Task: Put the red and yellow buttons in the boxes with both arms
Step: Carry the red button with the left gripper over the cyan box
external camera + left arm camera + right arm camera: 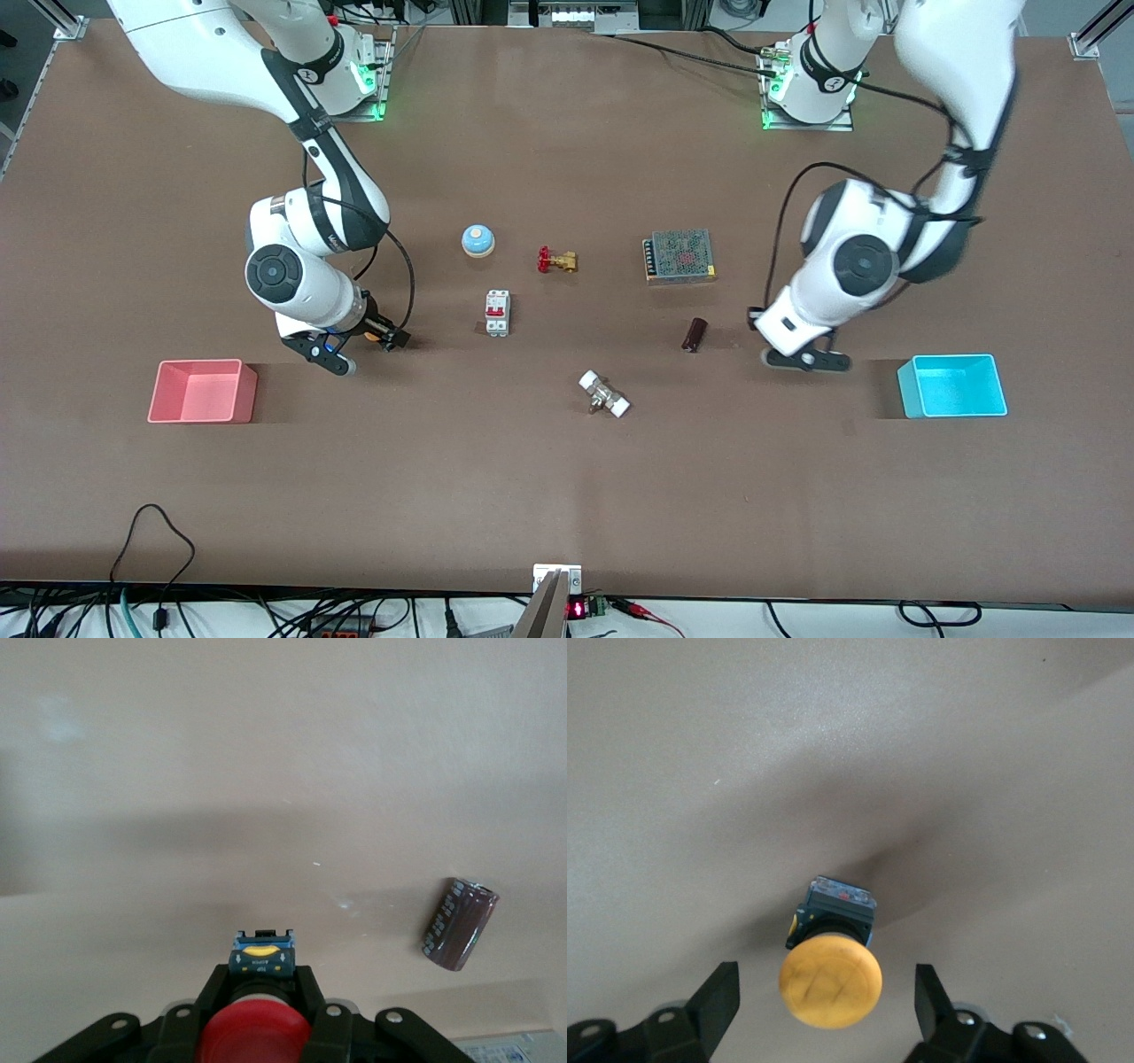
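Spanning the whole front view, the brown bench (567, 496) carries the 2 white arms, each reaching down toward the camera's side of it.

The right hand (354, 347) sits low over the bench near the pink box (202, 391). Its wrist view shows its fingers (716, 1003) spread wide apart, with the yellow button (830, 979) lying between them, touched by neither. So this arm appears to be at the grasp step: the next move calls for closing squarely on the button's body or cap and lifting it before carrying it to a box.

The left hand (808, 359) is low near the blue box (952, 385). Its wrist view shows it clamped on the red button (252, 1036), the black body with a yellow label poking out past the fingertips. This arm seems 1 step ahead: it needs to travel over a box and let go.

Both boxes look empty, so neither button is placed yet.

Smaller things lie between the arms: a grey mesh-topped unit (679, 255), a white breaker (497, 312), a blue bell (477, 239), a white fitting (604, 394), a brass valve (557, 260), and a dark capacitor (694, 334).
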{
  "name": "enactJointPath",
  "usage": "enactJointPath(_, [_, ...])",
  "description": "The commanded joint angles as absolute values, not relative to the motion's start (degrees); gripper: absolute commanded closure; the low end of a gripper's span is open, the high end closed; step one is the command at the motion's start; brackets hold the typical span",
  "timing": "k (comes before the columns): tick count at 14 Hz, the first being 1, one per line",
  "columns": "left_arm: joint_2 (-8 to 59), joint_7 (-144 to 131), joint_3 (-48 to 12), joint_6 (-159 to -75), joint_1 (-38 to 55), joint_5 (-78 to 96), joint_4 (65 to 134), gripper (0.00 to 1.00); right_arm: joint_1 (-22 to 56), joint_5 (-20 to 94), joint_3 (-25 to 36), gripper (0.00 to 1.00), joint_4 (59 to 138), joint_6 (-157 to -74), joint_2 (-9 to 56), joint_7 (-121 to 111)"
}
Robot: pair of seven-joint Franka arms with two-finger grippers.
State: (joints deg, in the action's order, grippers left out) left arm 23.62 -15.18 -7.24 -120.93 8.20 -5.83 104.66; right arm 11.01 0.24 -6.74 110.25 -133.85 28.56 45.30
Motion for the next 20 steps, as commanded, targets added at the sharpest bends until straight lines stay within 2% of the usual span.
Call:
enactJointPath(1, [26.1, -14.5, -6.9, -111.0, 6.4, -11.0, 93.0, 0.84, 10.8, -0.3, -6.9, 0.12, 110.0, -134.4, 28.6, 45.7])
enactJointPath(4, [26.5, -10.3, -6.8, -110.1, 3.6, -14.6, 89.6, 0.84, 10.5, -0.7, -6.9, 0.12, 109.8, -134.6, 28.6, 45.6])
enactJointPath(8, [27.2, 3.7, -6.9, -110.9, -5.9, -14.1, 88.6, 0.86, 10.5, -0.8, -6.8, 0.14, 109.8, -135.1, 29.0, 45.6])
enactJointPath(10, [30.1, 5.4, -6.9, -113.0, -10.3, -13.8, 88.1, 0.86, 10.5, -0.8, -6.8, 0.24, 109.8, -135.4, 29.4, 45.6])
enactJointPath(12, [33.1, 5.7, -6.9, -117.0, -14.4, -12.7, 86.1, 0.84, 10.5, -0.9, -6.8, 0.39, 109.8, -135.4, 29.4, 45.5])
enactJointPath(16, [36.4, 8.9, -6.9, -117.8, -16.9, -6.0, 86.1, 0.84, 10.4, -0.9, -6.8, 0.67, 109.8, -135.4, 29.5, 44.6])
enactJointPath(18, [38.0, 9.8, -6.9, -119.6, -17.6, -6.0, 86.6, 0.84, 10.4, -0.9, -6.8, 0.73, 109.8, -135.4, 29.5, 44.6])
enactJointPath(20, [39.6, 11.1, -6.9, -121.2, -18.5, -5.9, 87.1, 0.84, 10.4, -0.9, -6.8, 0.74, 109.7, -135.4, 29.4, 44.6])
